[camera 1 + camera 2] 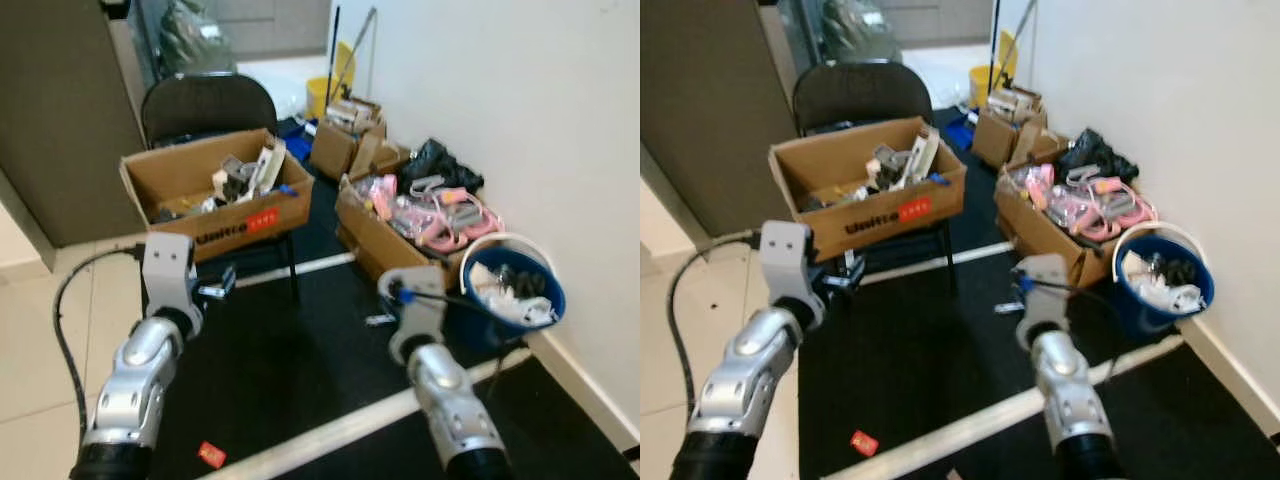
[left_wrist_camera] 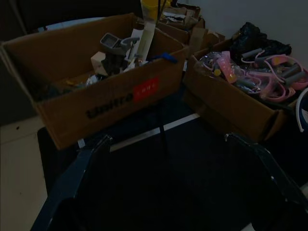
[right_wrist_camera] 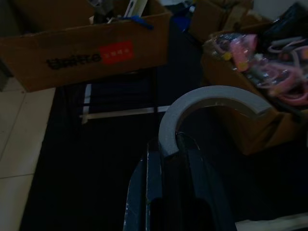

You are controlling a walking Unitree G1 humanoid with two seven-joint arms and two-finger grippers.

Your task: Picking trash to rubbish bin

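While the robot faces the dark mat, a small red scrap [image 1: 210,454] lies near its left arm, seemingly trash not yet gathered. Its right gripper [image 3: 173,159] is clenched on a grey curved strip [image 3: 207,103], probably a torn tape ring, held out ahead for carrying. Its left gripper [image 2: 163,144] hangs released, fingers spread wide and holding nothing. Farther right by the wall stands the blue bin [image 1: 470,275], already holding white litter; that looks like the destination. Beyond sit a cardboard box [image 1: 250,220] on a black chair [image 1: 205,105] and a box of pink cables [image 1: 385,245].
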